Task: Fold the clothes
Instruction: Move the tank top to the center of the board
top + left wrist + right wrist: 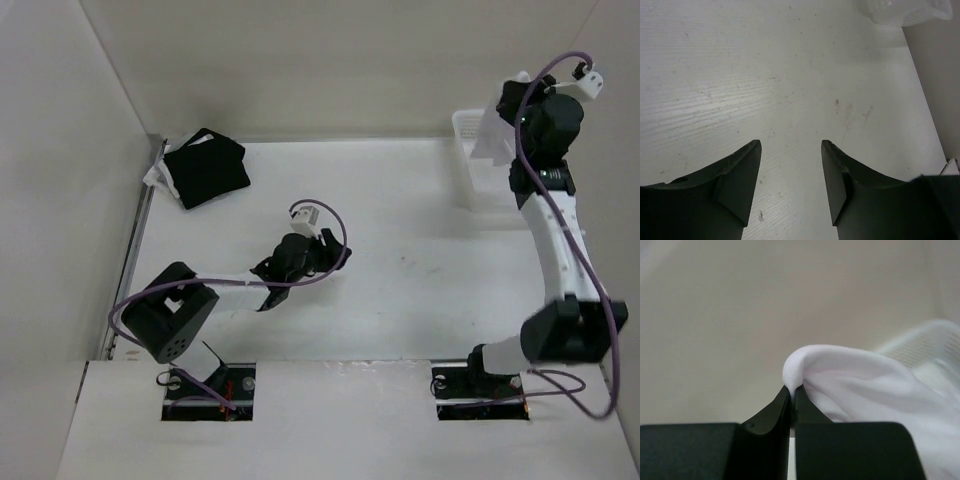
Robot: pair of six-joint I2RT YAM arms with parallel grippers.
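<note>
The right gripper (792, 390) has its two black jaws pressed together on a small raised fold of the white garment (855, 382). The pinched cloth bulges up just above the fingertips. From there the fabric falls away to the right of the jaws in soft, smooth folds that fill the lower right of the wrist view. Behind the cloth, blurred, is the perforated wall of a white basket (935, 342). From above, the right arm reaches to the far right corner of the table (420, 230), its wrist over the basket (468, 185). A pale piece of the white garment (489, 140) hangs at the gripper over the basket's far end, lifted off the table surface. How much of the cloth remains inside the basket cannot be made out. The left gripper (791, 145) is part open with nothing between its fingers, only bare, lightly scuffed tabletop beneath them. It sits near the middle of the table, well apart from the garment and the basket. A black folded garment (205, 168) with white trim lies at the far left of the table, near the wall, apart from both arms.
</note>
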